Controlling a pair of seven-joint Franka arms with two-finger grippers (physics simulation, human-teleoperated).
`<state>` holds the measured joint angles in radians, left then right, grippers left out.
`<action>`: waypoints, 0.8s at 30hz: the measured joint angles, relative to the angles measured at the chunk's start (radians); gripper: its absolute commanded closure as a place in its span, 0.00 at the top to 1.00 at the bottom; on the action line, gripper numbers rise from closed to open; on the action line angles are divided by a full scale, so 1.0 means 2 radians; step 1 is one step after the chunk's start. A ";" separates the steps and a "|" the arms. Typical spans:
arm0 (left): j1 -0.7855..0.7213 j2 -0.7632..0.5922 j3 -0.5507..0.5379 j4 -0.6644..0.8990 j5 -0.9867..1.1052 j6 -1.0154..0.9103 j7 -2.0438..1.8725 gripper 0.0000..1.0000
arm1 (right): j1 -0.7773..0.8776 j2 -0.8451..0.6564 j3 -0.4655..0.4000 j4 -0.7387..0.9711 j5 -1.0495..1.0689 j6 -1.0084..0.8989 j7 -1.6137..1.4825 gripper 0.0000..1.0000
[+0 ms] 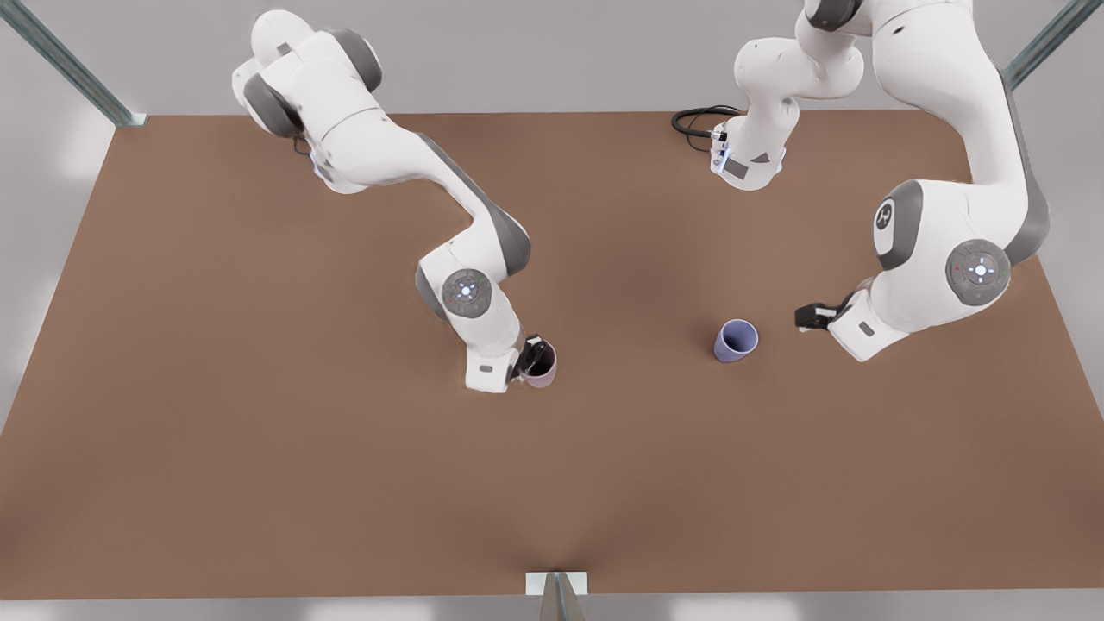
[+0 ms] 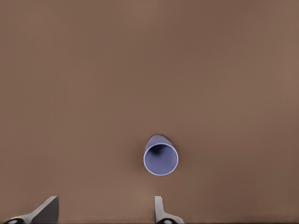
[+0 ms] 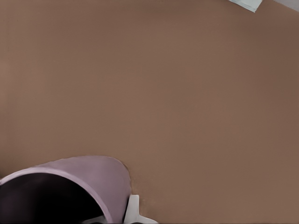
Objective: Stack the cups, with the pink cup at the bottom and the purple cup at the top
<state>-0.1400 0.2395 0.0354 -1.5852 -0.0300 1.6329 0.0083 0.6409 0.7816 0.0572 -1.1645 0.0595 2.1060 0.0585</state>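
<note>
Right pincer (image 1: 533, 355) sits low at the pink cup (image 1: 543, 366), near the middle of the brown table (image 1: 259, 431). One dark finger reaches inside the rim, and the right wrist view shows a pale fingertip (image 3: 132, 211) against the outside of the cup's wall (image 3: 88, 175). Pincer closed on that wall, gripping the cup. Cup stands upright on the table, dark inside.

Left pincer (image 1: 806, 317) hangs off to the front view's right, beside the purple cup (image 1: 736, 340) but clearly apart from it. Its wrist view shows two fingertips (image 2: 161, 210) spread wide, nothing between them, with the purple cup (image 2: 160, 155) ahead of the gap.

Purple cup stands upright on bare table, mouth up, untouched. It is well apart from the pink cup, toward the front view's right. Cups not stacked.

Black cable (image 1: 703, 121) coiled at the far edge of the table, by the base of the arm on the front view's right.
</note>
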 measured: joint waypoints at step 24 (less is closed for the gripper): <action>-0.009 -0.007 -0.001 -0.241 -0.015 0.226 0.002 1.00 | 0.087 0.149 -0.042 0.148 0.001 -0.022 0.407 0.96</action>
<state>-0.1573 0.2254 0.0338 -2.0670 -0.0608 2.0853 0.0127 0.8141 1.0802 -0.0261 -0.8686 0.0606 2.0627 0.8724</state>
